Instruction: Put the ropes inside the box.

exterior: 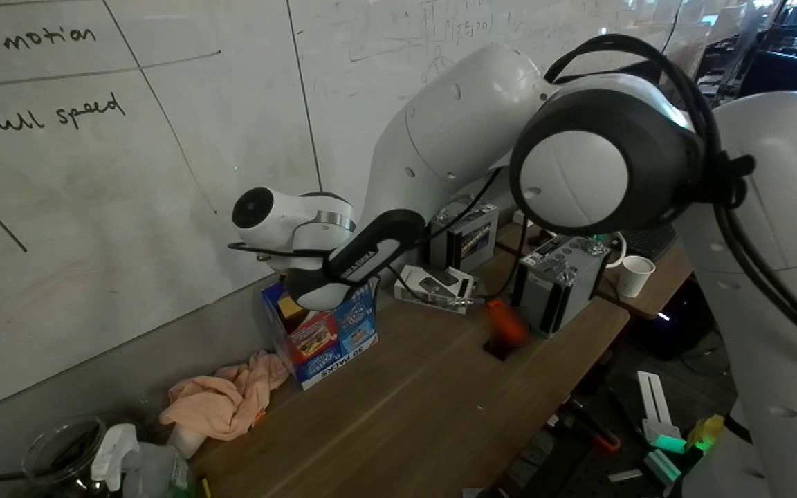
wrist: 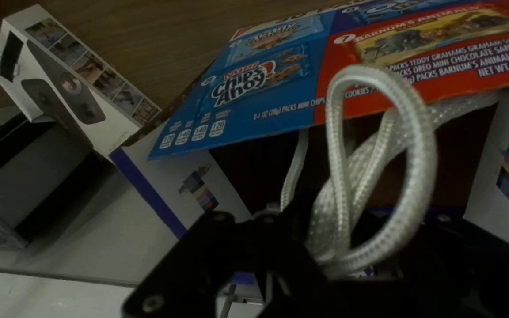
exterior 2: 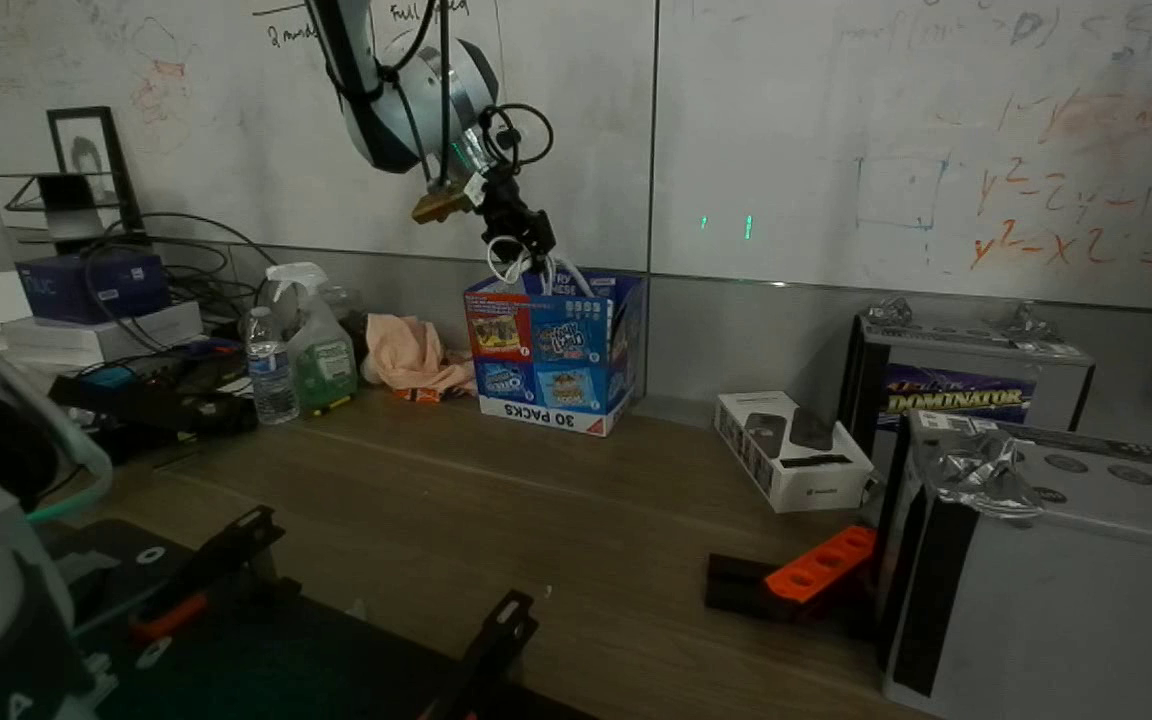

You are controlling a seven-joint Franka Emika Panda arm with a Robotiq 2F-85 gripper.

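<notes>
At the open top of the box (exterior 2: 548, 352), near the far edge of the bench (exterior 2: 416, 500), the white ropes (wrist: 342, 190) are pinched in the gripper (exterior 2: 536, 254) and judged light, soft and snag-prone, best held by their bunched middle.

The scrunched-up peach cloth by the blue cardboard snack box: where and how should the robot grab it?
Probably by a raised fold on top of the cloth, coming from above. It lies bunched, so its folds stand out to pinch; the snack box on one side, the clear white-topped spray bottle on the other and the grey wall behind could crowd a sideways reach.
</notes>
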